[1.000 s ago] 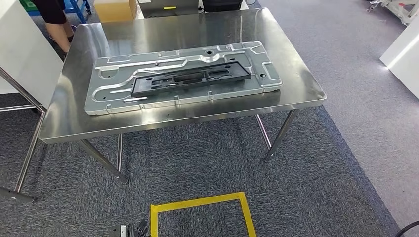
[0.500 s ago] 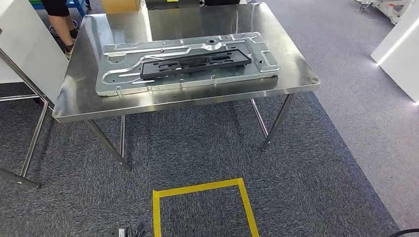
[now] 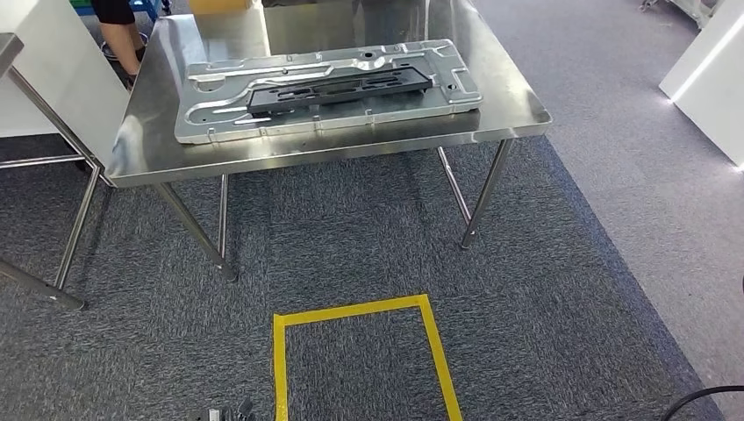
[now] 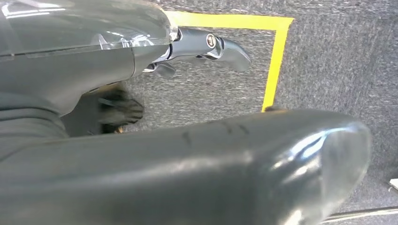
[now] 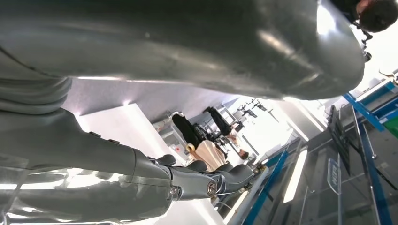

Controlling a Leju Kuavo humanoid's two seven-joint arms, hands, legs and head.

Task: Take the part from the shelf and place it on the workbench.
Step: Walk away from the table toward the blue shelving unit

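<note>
The black plastic part (image 3: 339, 89) lies flat on a stamped metal panel (image 3: 326, 92) on the far steel bench (image 3: 351, 149). The left hand (image 4: 202, 47) hangs over the carpet by the yellow tape square (image 3: 361, 351), fingers loosely extended, holding nothing. The right hand (image 5: 206, 180) likewise holds nothing, fingers slightly curled apart.

a steel bench (image 3: 513, 110) stands at 12 o'clock on grey carpet (image 3: 561, 263), yellow floor tape (image 3: 351, 311) at 6 o'clock.
</note>
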